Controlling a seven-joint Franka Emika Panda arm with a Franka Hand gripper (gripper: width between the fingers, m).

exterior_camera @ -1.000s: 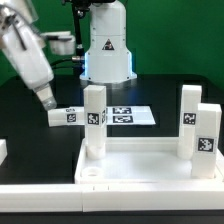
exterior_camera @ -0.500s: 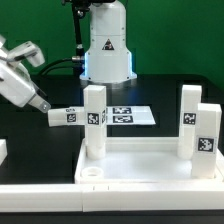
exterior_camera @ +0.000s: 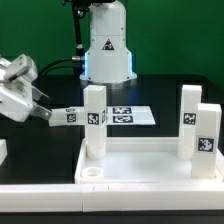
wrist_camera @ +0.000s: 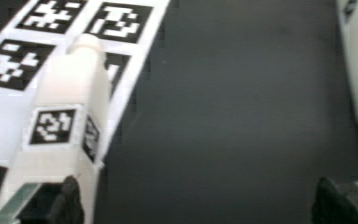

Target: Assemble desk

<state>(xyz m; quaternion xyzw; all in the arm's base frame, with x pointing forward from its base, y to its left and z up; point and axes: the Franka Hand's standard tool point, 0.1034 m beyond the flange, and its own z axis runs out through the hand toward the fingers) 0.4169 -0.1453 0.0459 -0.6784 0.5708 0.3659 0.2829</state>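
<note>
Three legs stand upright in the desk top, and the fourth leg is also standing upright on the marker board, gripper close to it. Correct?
Not quite. The fourth leg is lying on its side, not upright; the exterior view shows it flat by the marker board. The rest holds: three legs stand in the desk top, with the gripper close to the lying one.
</note>
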